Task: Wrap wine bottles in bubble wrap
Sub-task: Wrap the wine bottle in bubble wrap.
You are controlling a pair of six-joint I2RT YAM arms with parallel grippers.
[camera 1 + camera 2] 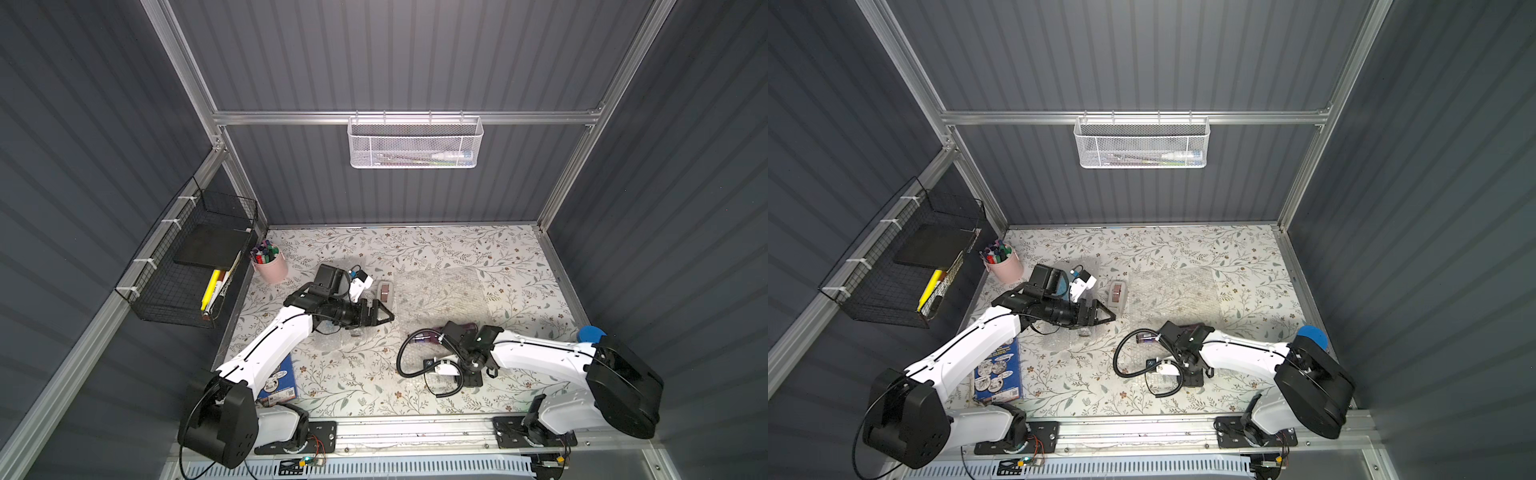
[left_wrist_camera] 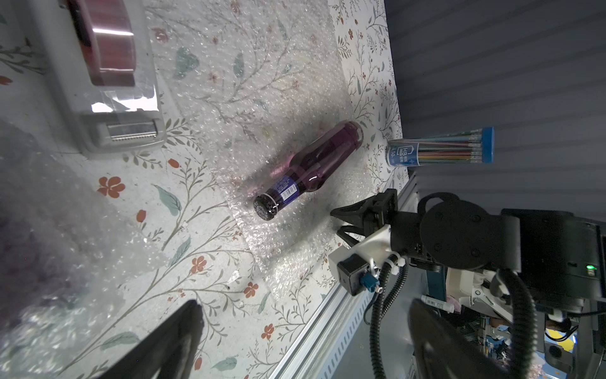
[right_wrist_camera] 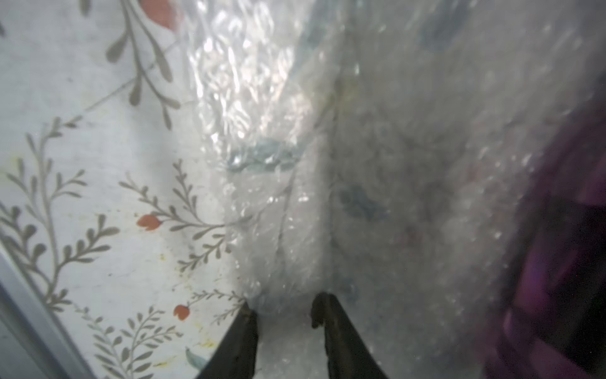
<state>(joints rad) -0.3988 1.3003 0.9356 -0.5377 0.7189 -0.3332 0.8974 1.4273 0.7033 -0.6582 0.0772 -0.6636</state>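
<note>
A dark purple wine bottle [image 2: 310, 169] lies on its side on a flat sheet of bubble wrap [image 2: 262, 98]. In a top view the bottle [image 1: 427, 338] is mostly hidden under my right wrist. My right gripper [image 3: 285, 310] is down at the sheet's near edge, beside the bottle. Its jaws are drawn to a narrow gap with the wrap's raised edge between them. It also shows in the left wrist view, as the right gripper [image 2: 339, 224]. My left gripper [image 1: 384, 318] hovers wide open and empty over a second, crumpled piece of wrap [image 1: 345, 345].
A tape dispenser [image 1: 385, 289] stands left of the sheet. A pink cup of markers [image 1: 270, 266] is at the back left. A blue-lidded pencil tube [image 2: 439, 151] stands at the right edge, and a blue booklet [image 1: 278, 382] lies under the left arm. The front rail [image 2: 328, 311] is close.
</note>
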